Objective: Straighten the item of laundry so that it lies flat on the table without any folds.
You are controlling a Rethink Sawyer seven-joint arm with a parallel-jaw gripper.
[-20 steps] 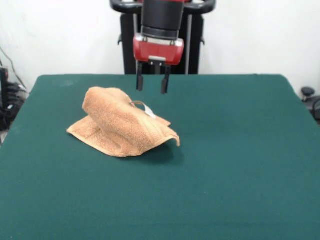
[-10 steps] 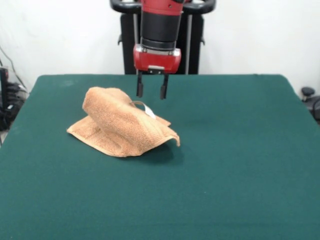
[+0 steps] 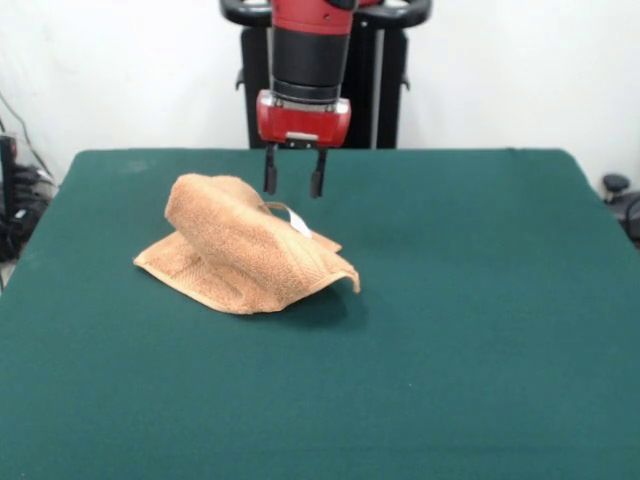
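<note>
- Setting: a robotics laboratory or test room, not a home.
- Counter [image 3: 480,330]: one large surface covered in plain dark green felt-like cloth, laid out as a work area.
- Robot arm [image 3: 305,50]: red and black, industrial in build, descending over the counter from a black pedestal [image 3: 385,95] behind it.
- Wall [image 3: 520,70]: bare and white (no furnishings or decoration).
- Left edge: loose cables and dark equipment [image 3: 12,200] beside the counter.
</note>
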